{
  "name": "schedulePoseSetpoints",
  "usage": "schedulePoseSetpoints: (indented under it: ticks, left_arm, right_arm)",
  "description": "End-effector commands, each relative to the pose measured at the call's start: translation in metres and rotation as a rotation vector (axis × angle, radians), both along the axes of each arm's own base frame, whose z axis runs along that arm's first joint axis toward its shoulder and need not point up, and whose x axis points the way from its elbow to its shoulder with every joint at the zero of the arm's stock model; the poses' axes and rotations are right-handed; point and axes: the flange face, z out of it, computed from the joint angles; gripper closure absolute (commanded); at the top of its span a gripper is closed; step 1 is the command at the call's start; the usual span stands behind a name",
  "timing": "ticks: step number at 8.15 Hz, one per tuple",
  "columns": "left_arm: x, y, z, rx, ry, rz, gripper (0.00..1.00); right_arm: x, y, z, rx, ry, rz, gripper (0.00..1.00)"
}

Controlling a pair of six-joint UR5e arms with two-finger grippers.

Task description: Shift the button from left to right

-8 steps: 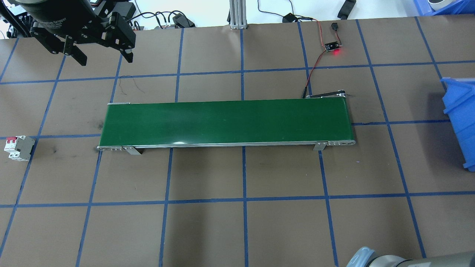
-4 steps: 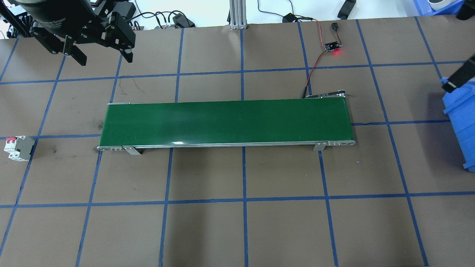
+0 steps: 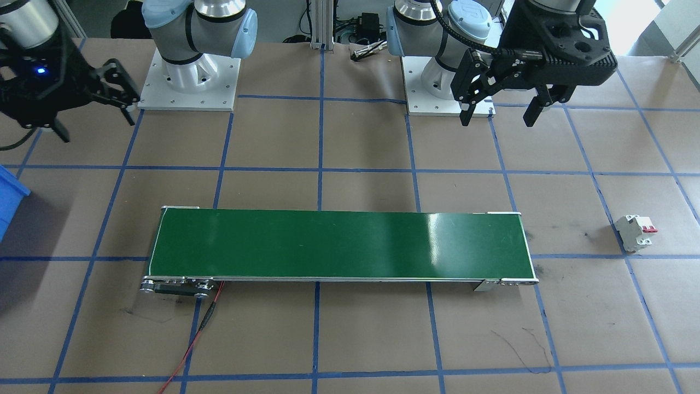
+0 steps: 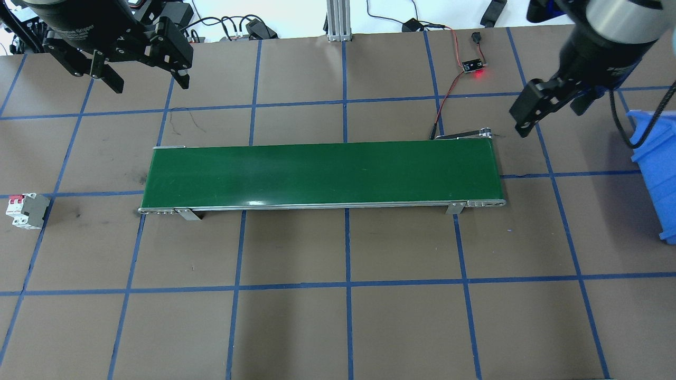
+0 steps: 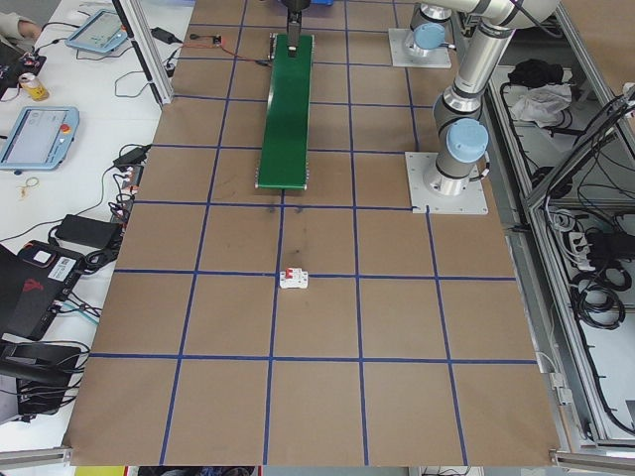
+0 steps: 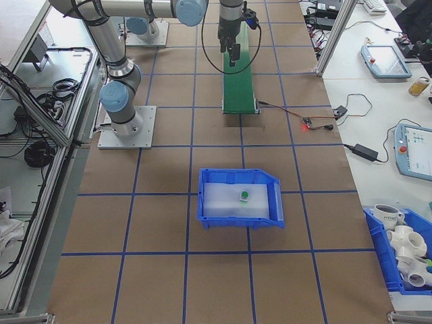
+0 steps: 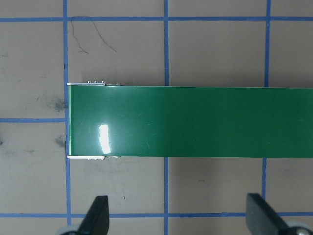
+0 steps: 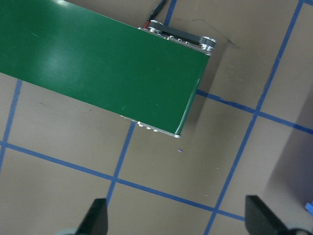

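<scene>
Resting in blue bin (image 6: 239, 219): button (image 6: 244, 196), round green cap | left jaws (image 4: 146, 83) spread | right jaws (image 8: 173, 215) spread

We find the conveyor (image 4: 322, 174) lying below our two claws — left gripper (image 4: 145, 79) high above its left part, right gripper (image 4: 549, 113) just past its right end. The circuit breaker (image 4: 24, 210) sits well apart from the left gripper; the button (image 6: 244, 196) lies in the bin (image 6: 239, 217).

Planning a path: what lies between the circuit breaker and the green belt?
Only bare table, crossed by blue tape, separates circuit breaker from green belt; overhead view.
</scene>
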Motion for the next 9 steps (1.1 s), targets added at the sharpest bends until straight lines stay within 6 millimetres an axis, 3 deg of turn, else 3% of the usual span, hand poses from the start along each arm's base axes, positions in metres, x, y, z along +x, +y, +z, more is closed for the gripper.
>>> schedulePoseSetpoints:
  ticks: [1, 2, 3, 9]
  left_arm:
    - [0.0, 0.0, 0.0, 0.0, 0.0, 0.0, 0.0]
    - [0.0, 0.0, 0.0, 0.0, 0.0, 0.0, 0.0]
    - [0.0, 0.0, 0.0, 0.0, 0.0, 0.0, 0.0]
    - [0.0, 0.0, 0.0, 0.0, 0.0, 0.0, 0.0]
  right_arm:
    - [0.092, 0.026, -0.002, 0.003, 0.03, -0.14, 0.0]
    - [0.112, 0.03, -0.005, 0.0, 0.029, -0.18, 0.0]
    - [0.115, 0.03, -0.007, 0.003, 0.032, -0.203, 0.0]
    - [0.115, 0.025, -0.012, 0.008, 0.031, -0.188, 0.0]
